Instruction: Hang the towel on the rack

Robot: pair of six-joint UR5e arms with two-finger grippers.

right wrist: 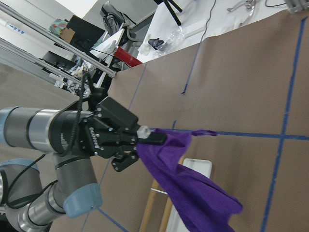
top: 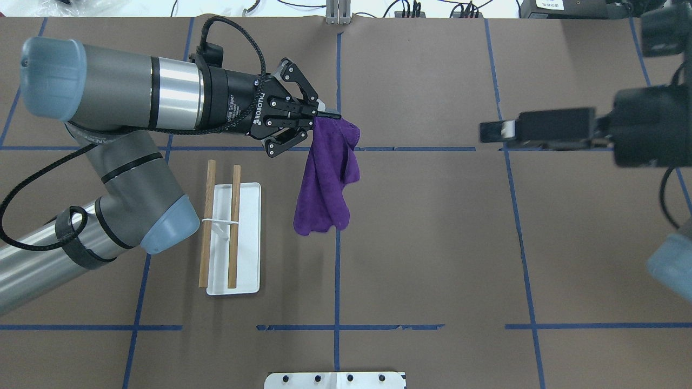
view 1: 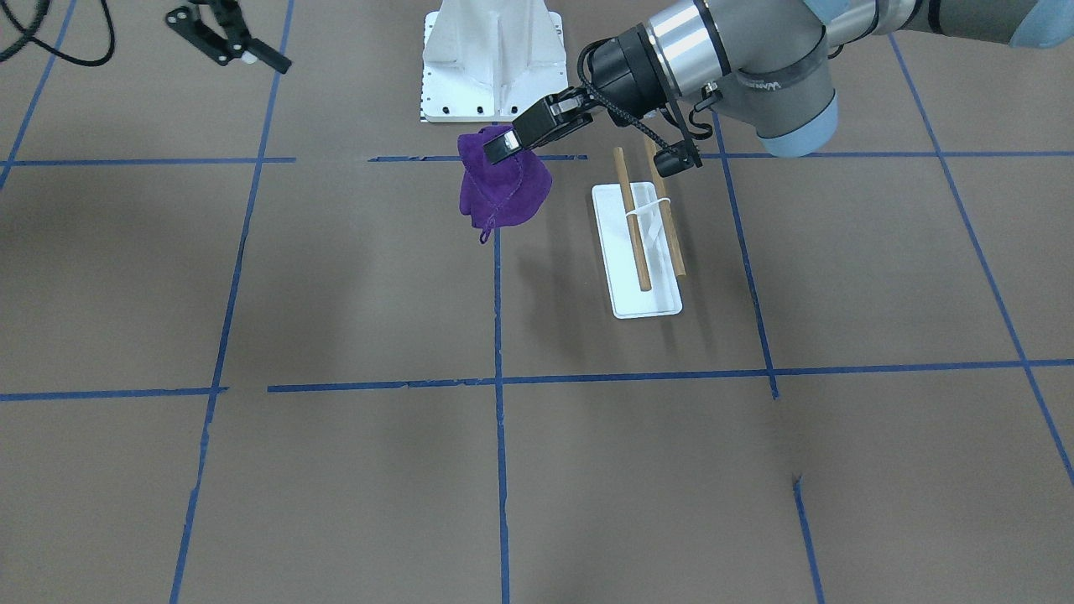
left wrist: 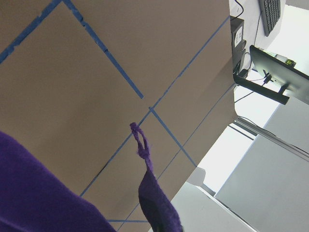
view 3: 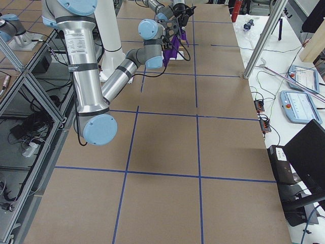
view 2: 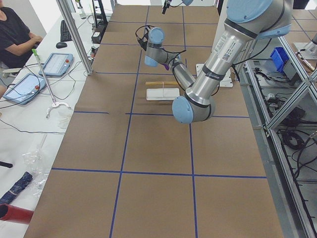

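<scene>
The deep-purple towel [top: 324,183] hangs in the air from my left gripper [top: 327,114], which is shut on its top edge. A thin purple string end [left wrist: 140,142] dangles in the left wrist view. The rack [top: 248,237], a flat white base with two tan dowel rods [top: 234,227] joined by a white band, stands on the table beside the towel, under my left forearm's side. In the front-facing view the towel [view 1: 503,197] hangs left of the rack [view 1: 646,302]. My right gripper [view 1: 239,50] is far off, open and holding nothing.
A larger white metal pedestal [view 1: 491,59] with bolt holes stands at the robot's edge of the table, just behind the towel. Blue tape lines cross the brown table surface [top: 432,243]. A person sits at a side desk [view 2: 15,39] beyond the table's far edge.
</scene>
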